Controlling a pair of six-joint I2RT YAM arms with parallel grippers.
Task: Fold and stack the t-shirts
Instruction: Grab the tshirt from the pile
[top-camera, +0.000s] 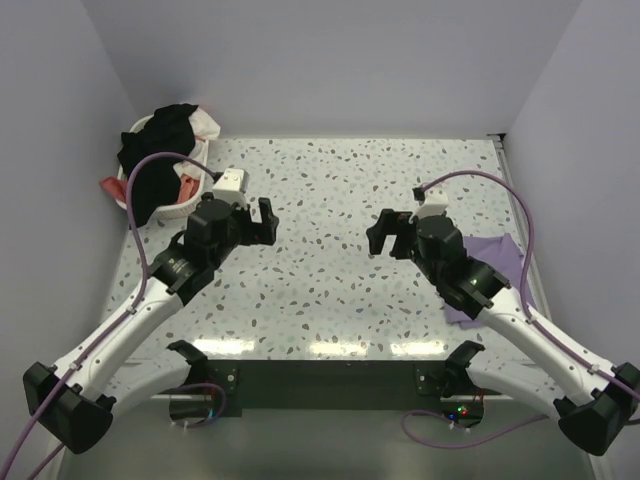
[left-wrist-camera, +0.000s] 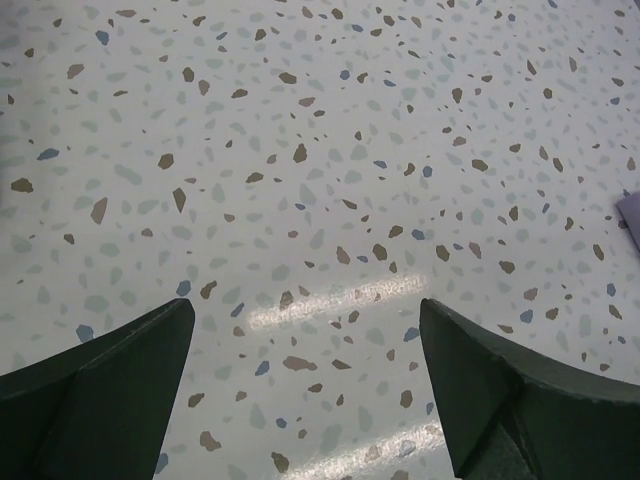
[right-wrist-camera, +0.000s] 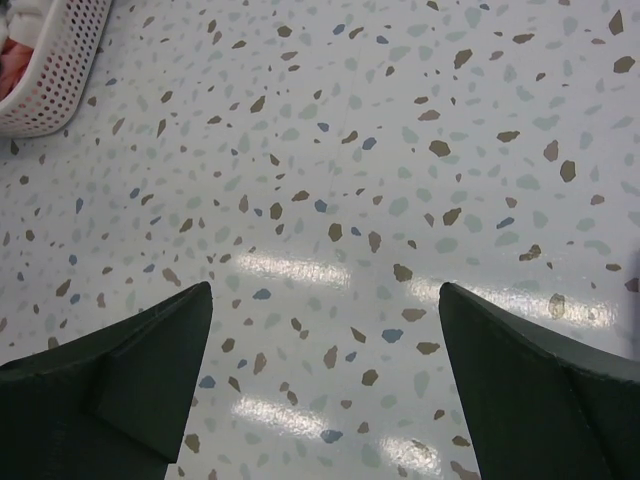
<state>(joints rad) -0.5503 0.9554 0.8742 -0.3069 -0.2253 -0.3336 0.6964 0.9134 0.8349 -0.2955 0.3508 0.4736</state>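
With left tool (top-camera: 268, 220) and right tool (top-camera: 378, 232) wide open and empty, the next step is presumably to fetch black tee (top-camera: 160, 135) at 10 o'clock.

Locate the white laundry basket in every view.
Top external: the white laundry basket sits at the upper left, by the table's far left corner.
Left wrist: not in it.
Right wrist: upper left corner, only part of its lattice wall showing.
Shared landmark: the speckled tabletop, seen in all three views.
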